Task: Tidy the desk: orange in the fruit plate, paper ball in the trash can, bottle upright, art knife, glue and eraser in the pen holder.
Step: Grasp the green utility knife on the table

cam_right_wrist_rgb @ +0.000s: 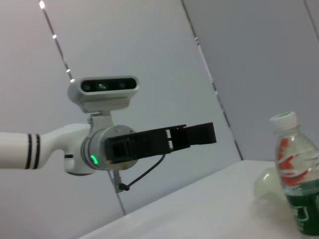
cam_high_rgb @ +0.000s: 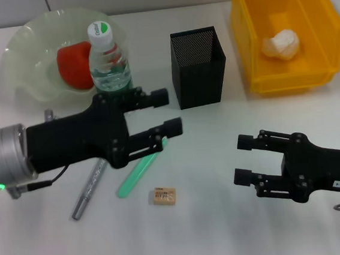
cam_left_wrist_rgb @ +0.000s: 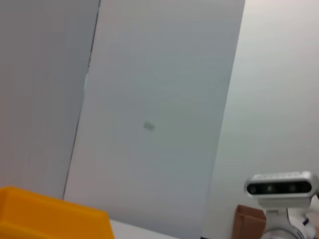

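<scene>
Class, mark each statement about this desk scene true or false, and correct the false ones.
1. The paper ball lies inside the trash can. True.
2. The bottle lies on its side. False: it stands upright.
3. The eraser is in the pen holder. False: it lies on the desk.
4. The orange sits in the fruit plate. True.
5. The left gripper is open. True.
</scene>
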